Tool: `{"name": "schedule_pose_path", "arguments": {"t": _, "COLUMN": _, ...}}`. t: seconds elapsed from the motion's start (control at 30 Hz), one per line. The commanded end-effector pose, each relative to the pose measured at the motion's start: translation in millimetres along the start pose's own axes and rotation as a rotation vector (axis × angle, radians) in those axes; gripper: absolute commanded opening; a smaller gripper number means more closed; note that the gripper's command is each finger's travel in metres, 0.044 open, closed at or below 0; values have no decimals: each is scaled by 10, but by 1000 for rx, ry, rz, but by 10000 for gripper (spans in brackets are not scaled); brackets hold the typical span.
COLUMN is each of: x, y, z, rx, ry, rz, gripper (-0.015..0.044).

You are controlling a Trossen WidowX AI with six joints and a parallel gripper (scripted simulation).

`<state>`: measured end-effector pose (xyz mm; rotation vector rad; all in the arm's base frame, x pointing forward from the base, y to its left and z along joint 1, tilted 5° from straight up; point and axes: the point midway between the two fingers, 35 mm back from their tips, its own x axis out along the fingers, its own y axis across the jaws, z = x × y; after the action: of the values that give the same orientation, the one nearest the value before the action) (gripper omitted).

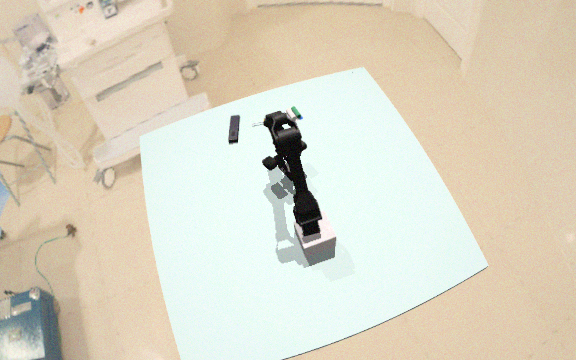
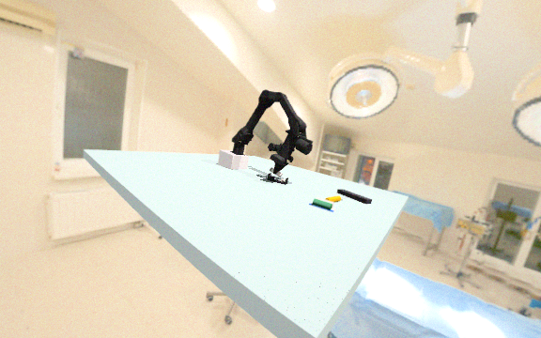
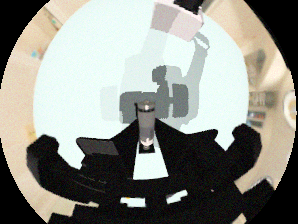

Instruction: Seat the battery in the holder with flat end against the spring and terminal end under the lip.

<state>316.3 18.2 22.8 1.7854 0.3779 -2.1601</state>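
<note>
Pale blue covers the tabletop (image 1: 393, 200) (image 2: 228, 211) (image 3: 75, 75), in a cream room.

From the top, the black arm (image 1: 295, 170) (image 2: 255, 117) reaches toward the top edge. It hides its fingers and the battery. A black bar (image 1: 234, 129) (image 2: 354, 196) lies near that edge, toward the top left corner. A green roll (image 1: 296, 112) (image 2: 322, 204) lies right of the arm's end.

From outside, the fingers (image 2: 277, 172) point down, well in from the near long edge. A low dark thing under them may be the holder (image 2: 278, 181). The roll, a yellow thing (image 2: 333, 199) and the bar sit toward the right corner.

From the wrist, the fingers pinch the grey battery (image 3: 146, 122). I can't tell if it touches the holder.

I think the job now is lining it up. Next: get it straight, flat end at the spring, ease it in softly, then let go.
</note>
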Motion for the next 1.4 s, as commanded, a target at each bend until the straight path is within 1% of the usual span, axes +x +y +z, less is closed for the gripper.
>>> {"name": "schedule_pose_path", "arguments": {"t": 0.0, "x": 7, "y": 9, "z": -20, "rx": 4, "ry": -28, "rz": 4, "gripper": 75}}
{"name": "schedule_pose_path", "arguments": {"t": 0.97, "x": 105, "y": 11, "z": -122, "rx": 7, "ry": -219, "rz": -3, "gripper": 75}}
{"name": "schedule_pose_path", "arguments": {"t": 1.37, "x": 104, "y": 14, "z": -174, "rx": 9, "ry": -222, "rz": -13, "gripper": 75}}
